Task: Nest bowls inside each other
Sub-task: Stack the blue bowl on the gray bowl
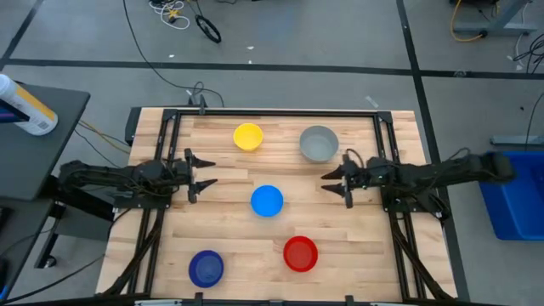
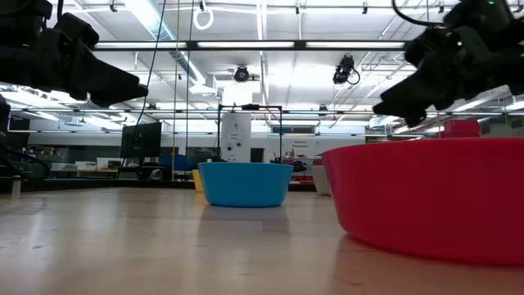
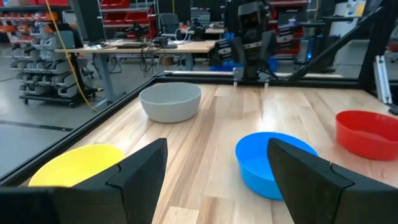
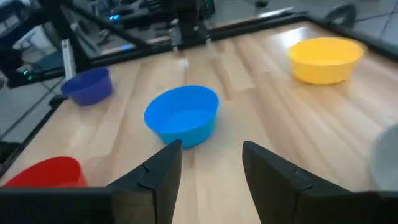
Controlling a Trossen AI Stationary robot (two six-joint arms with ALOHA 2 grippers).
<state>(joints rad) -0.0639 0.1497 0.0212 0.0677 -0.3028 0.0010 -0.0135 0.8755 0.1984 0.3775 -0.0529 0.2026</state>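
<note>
Nesting not begun: my open, empty right claw (image 1: 337, 183) hangs beside the round grey plastic bowl (image 1: 319, 143); I'd grasp its rim next.

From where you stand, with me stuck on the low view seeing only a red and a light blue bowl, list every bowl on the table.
Observer: Five, all separate: yellow bowl, grey bowl, light blue bowl, red bowl, dark blue bowl.
Operator: Tell me which lies closest to the right end effector.
Observer: The grey one, just beside the right end effector, which is empty.
Operator: Report the left one.
Observer: The left end effector is open and empty, facing the light blue bowl.
</note>
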